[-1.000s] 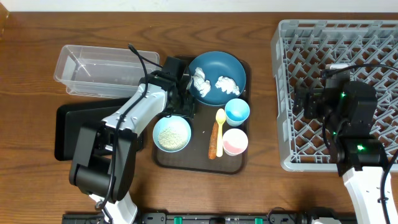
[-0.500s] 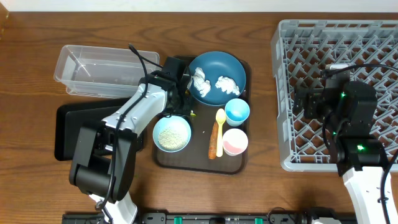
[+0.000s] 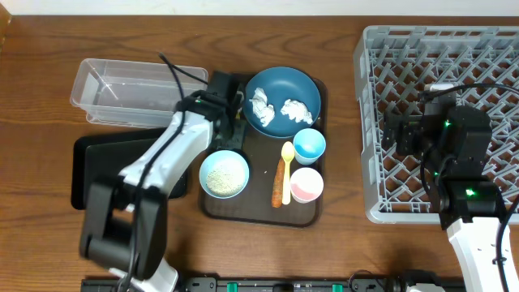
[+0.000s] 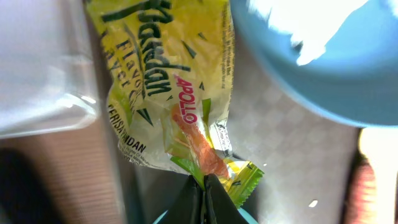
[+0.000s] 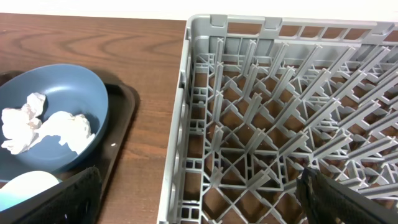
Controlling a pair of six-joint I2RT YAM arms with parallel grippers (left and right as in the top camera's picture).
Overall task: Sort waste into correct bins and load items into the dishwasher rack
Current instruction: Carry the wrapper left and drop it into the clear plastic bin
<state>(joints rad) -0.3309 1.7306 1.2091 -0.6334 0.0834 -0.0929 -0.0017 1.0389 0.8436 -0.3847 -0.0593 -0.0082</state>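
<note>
I'm watching my left claw (image 4: 204, 194) clenching the lower corner of the small green-yellow snack wrapper (image 4: 165, 93), a glossy, crinkled film with dark lettering and a red logo. Its long axis is running straight away from the claw, over the flat brown tray (image 4: 286, 146), between the clear plastic tub (image 4: 37, 74) and the large dark blue plate (image 3: 284, 81). That plate is carrying two crumpled white tissues (image 3: 259, 105); the white bowl (image 3: 202, 172) is holding rice grains (image 3: 224, 175). My right claw (image 5: 199, 186) is gaping wide over the grey lattice rack (image 5: 280, 93).

On my screen: a dark brown wooden table (image 3: 32, 243), grain running lengthwise under even light, a pale strip (image 3: 162, 5) along its far edge, a black rail (image 3: 284, 285) along the near one.
</note>
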